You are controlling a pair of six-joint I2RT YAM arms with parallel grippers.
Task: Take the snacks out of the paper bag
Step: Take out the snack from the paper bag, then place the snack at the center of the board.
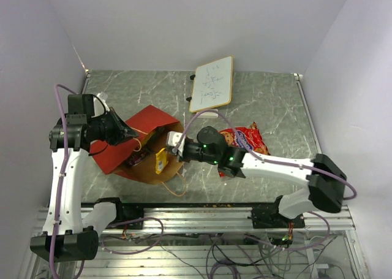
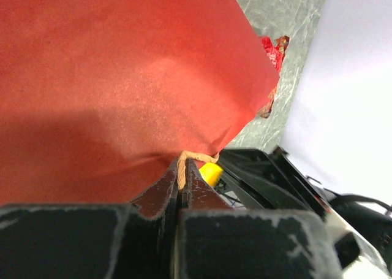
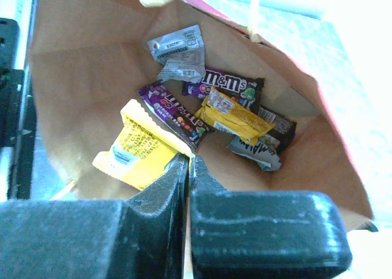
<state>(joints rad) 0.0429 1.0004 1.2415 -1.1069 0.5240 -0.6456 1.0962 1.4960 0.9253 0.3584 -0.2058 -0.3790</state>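
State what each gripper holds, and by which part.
The left gripper is shut on the bag, holding it by its twisted handle. The right gripper pinches the yellow packet by its edge, inside the bag.

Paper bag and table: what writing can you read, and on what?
"m&m's": brown packet in the paper bag.
Too small: print on yellow packet, silver wrapper, purple bar.
Too blurred: whiteboard marks, red cookie packet logo.
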